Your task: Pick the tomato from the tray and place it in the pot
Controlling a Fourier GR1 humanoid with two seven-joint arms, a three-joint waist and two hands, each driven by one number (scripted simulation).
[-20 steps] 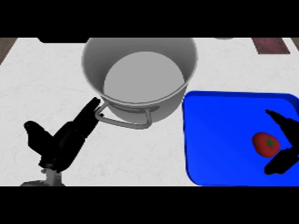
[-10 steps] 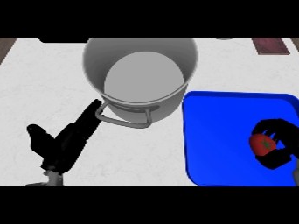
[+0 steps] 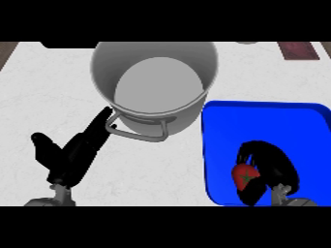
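Observation:
A red tomato (image 3: 242,175) lies in the blue tray (image 3: 268,121) at the lower right. My right hand (image 3: 270,166) is curled over it, fingers above and thumb below, so only its left side shows. The grey metal pot (image 3: 154,82) stands up and left of the tray, with nothing inside and a wire handle at its near side. My left hand (image 3: 75,154) rests open on the counter at the lower left, its fingertips close to the pot's handle.
A dark red flat object (image 3: 297,50) lies at the far right edge of the white counter. A dark shape (image 3: 68,44) sits at the back left. A wooden strip runs along the counter's left side.
My right hand has moved left onto the tomato and closed its fingers round it. The left hand has barely moved.

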